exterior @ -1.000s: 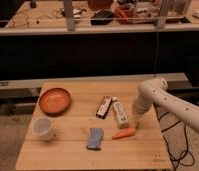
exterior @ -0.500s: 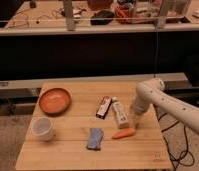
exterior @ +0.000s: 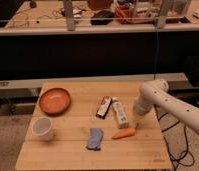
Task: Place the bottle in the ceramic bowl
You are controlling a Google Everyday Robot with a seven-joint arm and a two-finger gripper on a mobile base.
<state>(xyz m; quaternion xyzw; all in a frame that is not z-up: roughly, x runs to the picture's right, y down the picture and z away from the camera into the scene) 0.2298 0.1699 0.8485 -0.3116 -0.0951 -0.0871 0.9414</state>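
On the left of the bench (exterior: pixel 68 152), which is made of pale wooden planks with straight edges, you see the ceramic bowl (exterior: pixel 55 100). It is round, shallow and orange-red, with a smooth surface, and it lies near the back left corner. In front of it, close to the left edge, stands a white cup (exterior: pixel 43 128) with its round opening up.

Between the cup and the middle, the wood is bare, and there is open room between the bowl and the things at the center. Toward the front lies a small blue piece (exterior: pixel 95 138), soft-looking and a little wrinkled. Behind it a dark rectangular bar (exterior: pixel 104 107) lies slanted.

Just beside the bar, on its right, lies the bottle (exterior: pixel 120 113). It is white, long and on its side, with dark grey marks on it. In front of the bottle an orange carrot (exterior: pixel 123 133) lies, its thick end to the right.

The hand (exterior: pixel 136 121) is at the end of the smooth white arm (exterior: pixel 158 97). It points down just to the right of the bottle and above the thick end of the carrot. The hand is partly open, but you cannot tell whether it touches the bottle.
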